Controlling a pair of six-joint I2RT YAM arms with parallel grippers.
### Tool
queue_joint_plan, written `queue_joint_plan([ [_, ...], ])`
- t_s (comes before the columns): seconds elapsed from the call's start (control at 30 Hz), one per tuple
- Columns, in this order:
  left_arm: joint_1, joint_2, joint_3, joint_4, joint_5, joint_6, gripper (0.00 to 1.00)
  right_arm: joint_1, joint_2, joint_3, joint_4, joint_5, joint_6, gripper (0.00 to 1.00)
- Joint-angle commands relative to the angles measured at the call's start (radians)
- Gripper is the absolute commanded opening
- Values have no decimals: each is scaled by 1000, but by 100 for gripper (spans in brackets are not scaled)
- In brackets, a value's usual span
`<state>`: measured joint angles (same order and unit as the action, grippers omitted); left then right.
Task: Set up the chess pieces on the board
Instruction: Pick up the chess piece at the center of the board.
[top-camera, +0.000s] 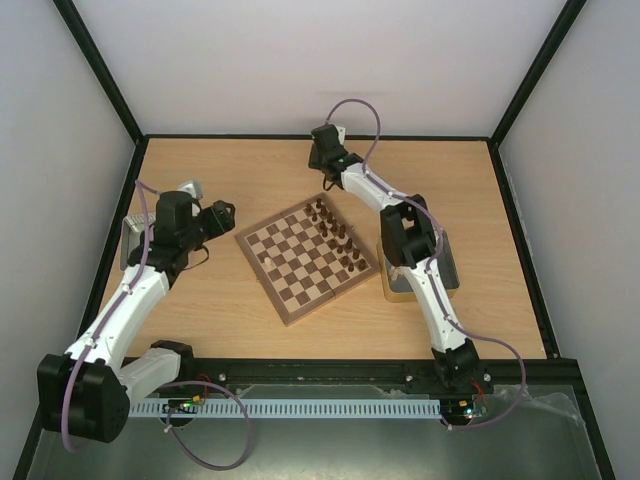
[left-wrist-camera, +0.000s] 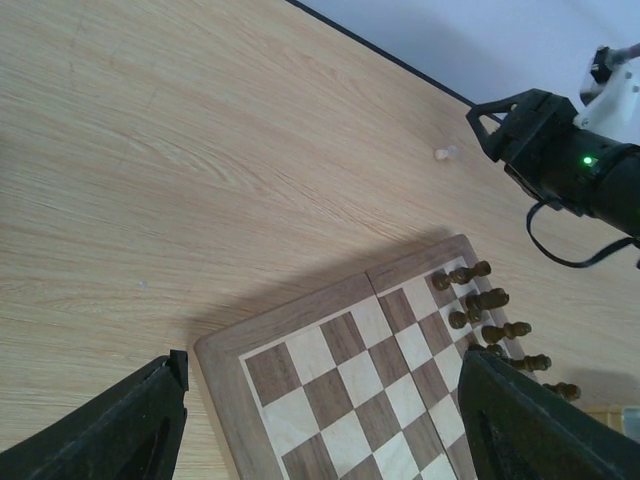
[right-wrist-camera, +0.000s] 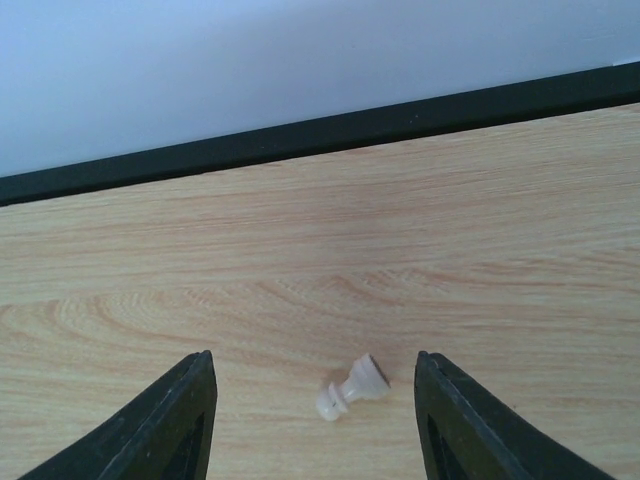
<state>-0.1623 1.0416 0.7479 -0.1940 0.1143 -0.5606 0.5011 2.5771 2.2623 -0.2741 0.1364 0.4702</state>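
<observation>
The board lies at an angle in the middle of the table; its left and back corners show in the lower part of the left wrist view. Dark chessmen stand along its right side. One cream chess piece stands on the board's left part. Another cream piece, a pawn, lies on its side on the bare table near the back edge, also seen as a small speck. My right gripper is open, its fingers either side of that pawn without touching it. My left gripper hangs open above the board's left corner, holding nothing.
A dark metal tin and a light wooden box sit under the right arm, right of the board. Another grey container is at the left edge, behind the left arm. A black frame rail borders the table just beyond the pawn.
</observation>
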Motion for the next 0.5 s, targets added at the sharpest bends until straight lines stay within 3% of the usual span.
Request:
queue_joint_plan([
  [0.0, 6, 6, 12, 6, 63, -9, 76, -50, 60, 49, 41, -68, -11, 52],
  [0.2, 6, 25, 13, 13, 97, -21, 76, -67, 108, 85, 66, -143, 16, 45],
  [0.47, 6, 68, 41, 21, 119, -20, 76, -80, 163, 122, 100, -193, 58, 44],
])
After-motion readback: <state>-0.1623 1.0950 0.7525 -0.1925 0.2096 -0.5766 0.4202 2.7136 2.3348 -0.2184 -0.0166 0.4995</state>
